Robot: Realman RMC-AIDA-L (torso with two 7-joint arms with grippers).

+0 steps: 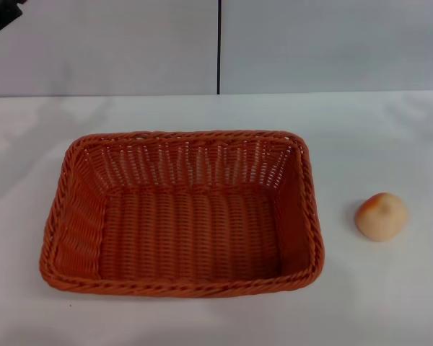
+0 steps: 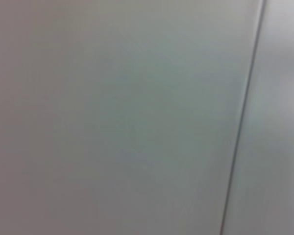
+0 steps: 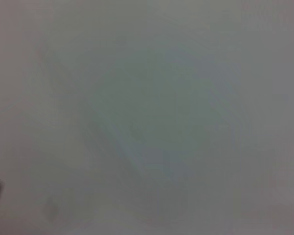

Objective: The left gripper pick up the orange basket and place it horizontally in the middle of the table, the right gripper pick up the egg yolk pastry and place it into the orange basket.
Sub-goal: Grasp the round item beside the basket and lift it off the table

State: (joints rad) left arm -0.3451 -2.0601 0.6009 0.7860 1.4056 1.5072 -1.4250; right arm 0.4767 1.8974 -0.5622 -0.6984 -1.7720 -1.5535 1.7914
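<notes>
Basket (image 1: 180,216) lies level mid-surface (image 1: 390,303); next, right gripper must take egg yolk pastry (image 1: 381,216) at right. Gripper states: cannot tell.

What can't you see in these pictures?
- Left gripper: head view, only a dark bit at the top left corner; the frame edge cuts off the rest, so open or shut is unclear.
- Right gripper: only a small dark bit at the head view's right edge, near the top.
- Both wrist views: only blurred grey surface; neither basket nor pastry appears there.
- Pastry's underside: hidden against the table.
</notes>
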